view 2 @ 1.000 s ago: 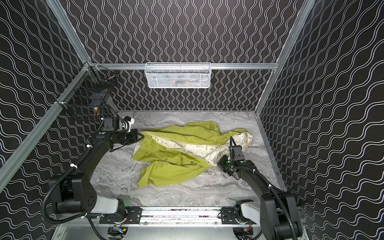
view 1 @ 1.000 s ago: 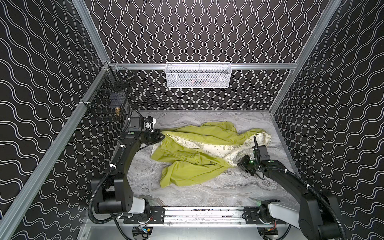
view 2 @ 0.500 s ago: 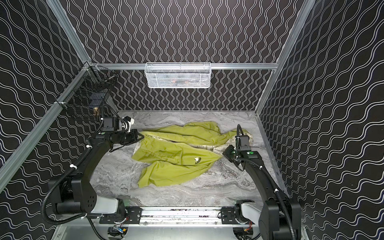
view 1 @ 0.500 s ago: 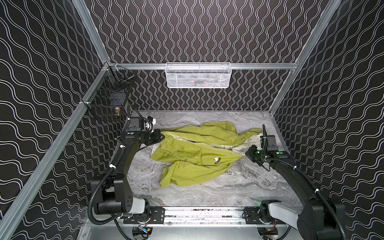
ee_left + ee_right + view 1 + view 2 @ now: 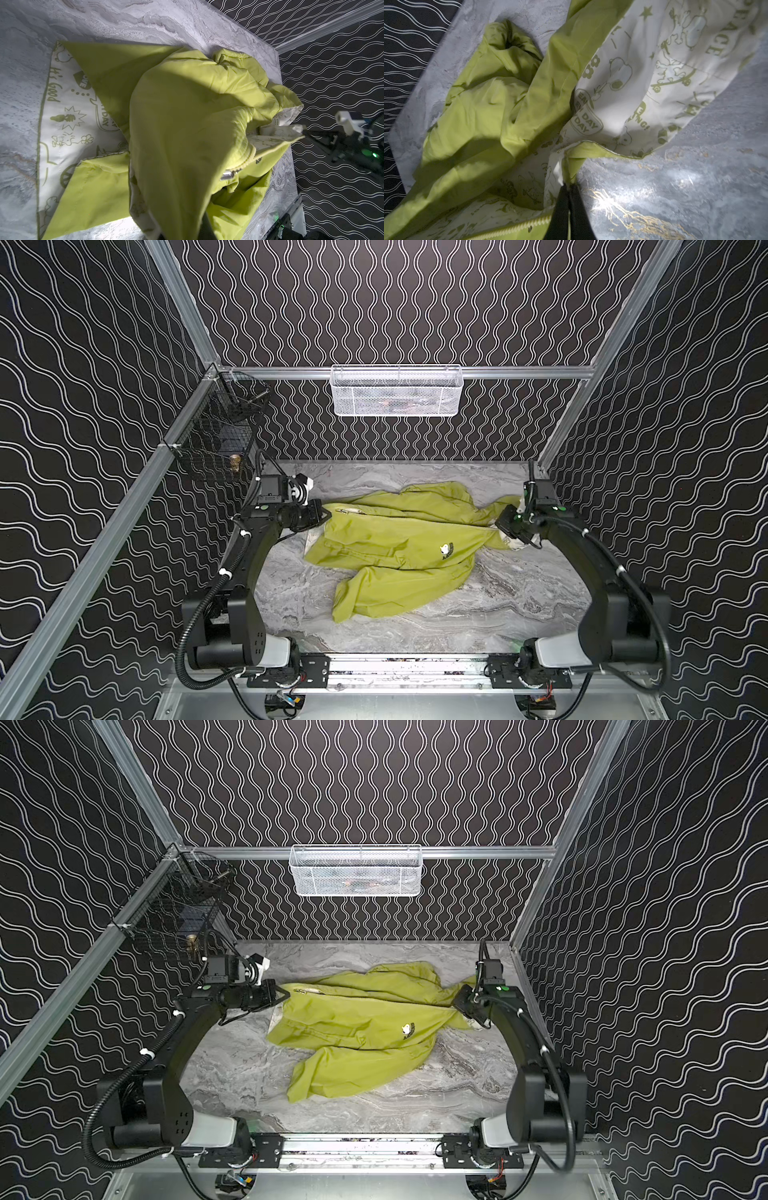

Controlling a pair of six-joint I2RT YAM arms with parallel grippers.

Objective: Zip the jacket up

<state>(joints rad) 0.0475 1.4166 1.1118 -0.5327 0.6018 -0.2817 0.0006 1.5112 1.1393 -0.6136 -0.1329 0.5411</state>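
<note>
Jacket (image 5: 395, 547) ends pinched, stretched (open table (image 5: 415, 635) nearside)

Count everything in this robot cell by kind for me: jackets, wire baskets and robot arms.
jacket: 1
wire baskets: 2, the white basket and the black basket
robot arms: 2, the left arm and the right arm
Total: 5

Grey marbled table (image 5: 415, 630) with pale and gold veining, bare at front. White mesh basket (image 5: 396, 390) hung on the back aluminium rail (image 5: 519, 372), contents too dim to tell. Black wire basket (image 5: 216, 435) sat in the far left corner, a small brass-coloured item (image 5: 235, 462) low inside it. Black wall panels (image 5: 395, 302) with white wavy lines closed three sides. Metal track (image 5: 407, 668) ran along the front edge.
</note>
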